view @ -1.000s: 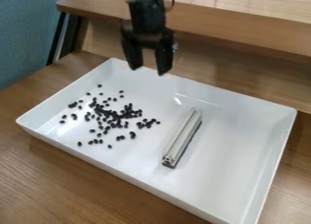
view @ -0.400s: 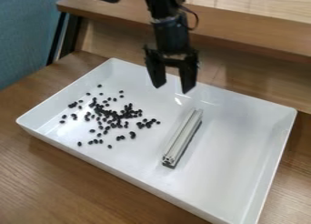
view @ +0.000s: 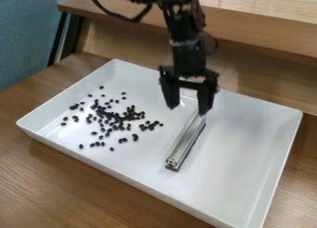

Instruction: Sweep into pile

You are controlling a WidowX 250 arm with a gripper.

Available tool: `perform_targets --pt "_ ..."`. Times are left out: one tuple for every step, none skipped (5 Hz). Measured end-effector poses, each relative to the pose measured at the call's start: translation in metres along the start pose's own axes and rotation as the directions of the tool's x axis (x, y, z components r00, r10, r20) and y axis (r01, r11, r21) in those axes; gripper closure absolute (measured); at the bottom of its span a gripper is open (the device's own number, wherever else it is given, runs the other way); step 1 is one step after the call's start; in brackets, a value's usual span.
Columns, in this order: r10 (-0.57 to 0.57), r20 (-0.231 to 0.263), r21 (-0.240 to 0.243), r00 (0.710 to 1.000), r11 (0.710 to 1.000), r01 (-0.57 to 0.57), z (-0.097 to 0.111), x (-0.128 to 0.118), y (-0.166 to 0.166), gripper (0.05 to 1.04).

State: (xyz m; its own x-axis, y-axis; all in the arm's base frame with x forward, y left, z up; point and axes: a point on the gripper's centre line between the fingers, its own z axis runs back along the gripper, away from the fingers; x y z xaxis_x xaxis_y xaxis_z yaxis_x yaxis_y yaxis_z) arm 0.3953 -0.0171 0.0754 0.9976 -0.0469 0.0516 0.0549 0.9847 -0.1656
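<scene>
The beans [view: 114, 117] lie scattered towards ten o'clock in the tray [view: 241, 143], densest in the middle, with strays around the edges. At about three to four o'clock from them sits the bar [view: 184, 143], lying flat on the tray floor with its length running from one o'clock to seven. I take it to be my sweeper. My gripper [view: 188, 109] hangs pointing down by the bar's one o'clock end, its two fingers spread, nothing pinched between them; I can't tell whether one touches the bar.

I judge I'm at the pick-up step, with the gathering itself undone. Next I need to centre the fingers astride the bar, lower and close, then draw the strays inward with its long side. A poor line-up could knock the bar askew, and a hasty stroke could scatter the beans.

The tray rests on a wood-grain table [view: 55, 190]. A raised wooden shelf [view: 248, 30] runs behind, from eleven o'clock to two. At ten to eleven o'clock there's blue fabric [view: 28, 34], and a cable [view: 111, 13] loops by the arm.
</scene>
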Motion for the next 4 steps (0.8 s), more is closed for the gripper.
perform_targets --pt "0.03 -0.044 0.048 0.999 0.998 -0.028 -0.015 -0.006 -0.009 0.082" --pt "0.05 -0.066 0.078 0.997 0.996 -0.044 -0.023 -0.012 -0.006 0.082" --pt "0.055 -0.071 0.079 0.996 0.996 -0.049 -0.028 -0.015 -0.007 0.082" --pt "0.054 -0.07 0.084 0.996 0.995 -0.048 -0.036 -0.019 -0.011 0.082"
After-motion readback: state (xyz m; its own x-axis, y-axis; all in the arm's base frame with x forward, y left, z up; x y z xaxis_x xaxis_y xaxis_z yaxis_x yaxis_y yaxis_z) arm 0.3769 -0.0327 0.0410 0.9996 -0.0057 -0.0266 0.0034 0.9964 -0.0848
